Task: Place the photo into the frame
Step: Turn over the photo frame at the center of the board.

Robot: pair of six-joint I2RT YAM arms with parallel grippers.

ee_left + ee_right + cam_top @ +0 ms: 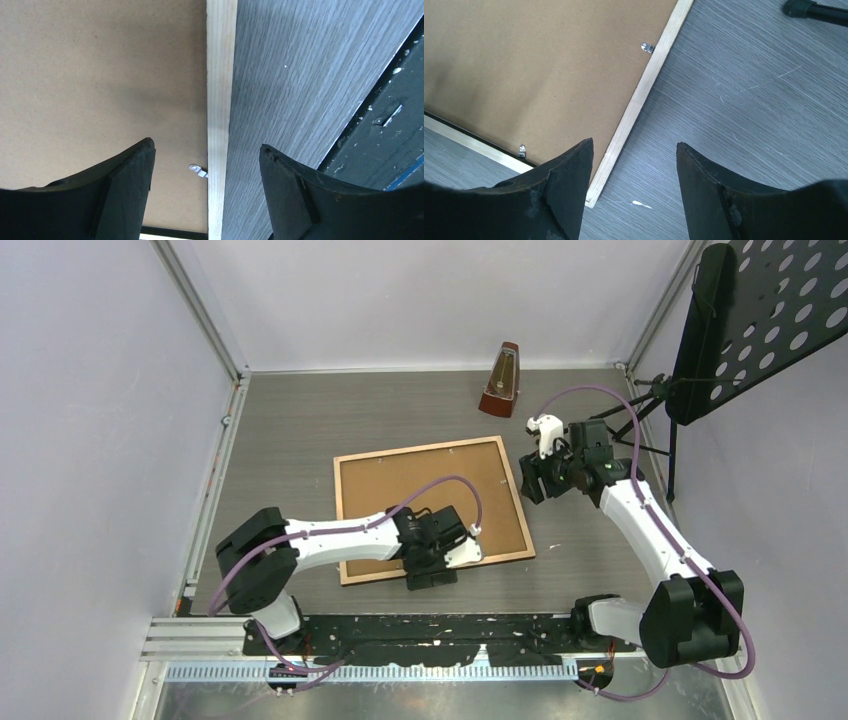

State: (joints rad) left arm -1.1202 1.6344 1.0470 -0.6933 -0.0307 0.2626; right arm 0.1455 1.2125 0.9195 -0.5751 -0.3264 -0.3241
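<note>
The grey wood-grain table (300, 420) carries the frame (418, 447), which lies flat at its middle, back upward. It is a large rectangle with a thin, pale wood border. A plain brown backing sheet (390, 485) fills it. The left gripper (206, 150) hangs over the frame's near edge, jaws spread to either side of the border strip. The right gripper (634, 145) hangs by the frame's right edge, jaws spread. Small metal tabs (647, 47) sit on the backing against the border's inner edge.
</note>
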